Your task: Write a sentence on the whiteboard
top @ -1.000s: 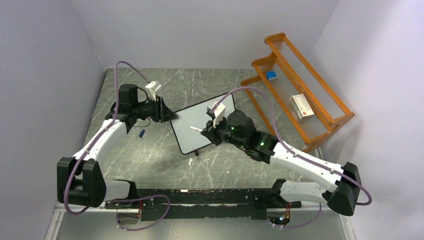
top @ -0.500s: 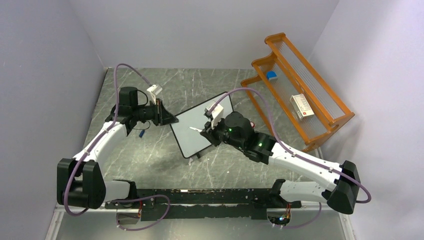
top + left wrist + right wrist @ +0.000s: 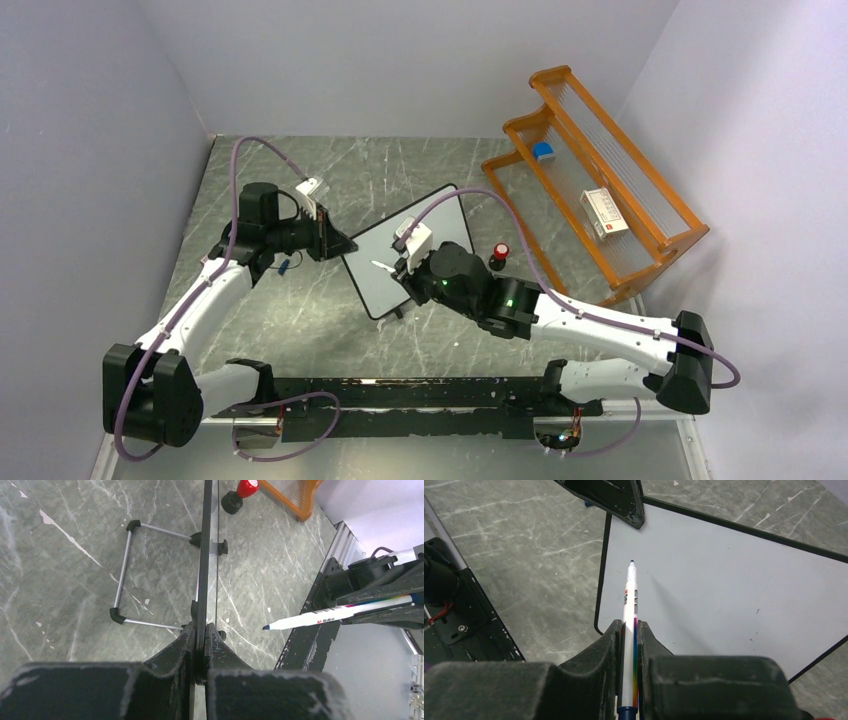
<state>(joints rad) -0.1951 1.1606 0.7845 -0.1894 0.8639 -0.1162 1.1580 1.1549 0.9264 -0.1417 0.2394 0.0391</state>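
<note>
The left pincer (image 3: 200, 630) has just been closed on the edge of the whiteboard (image 3: 724, 580), stood mid-bench (image 3: 300, 310). The marker (image 3: 630, 595), gripped by the right pincer (image 3: 629, 627), is poised near the blank face; writing can likely be begun.

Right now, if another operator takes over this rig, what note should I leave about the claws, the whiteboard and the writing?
Left claw: shut on the edge of the whiteboard, which stands on its feet.
Right claw: shut on the marker, which is uncapped. Its tip is aimed near the held edge and is not touching.
Done: board gripped, marker ready.
Left: the whole sentence. The board face is blank.
</note>
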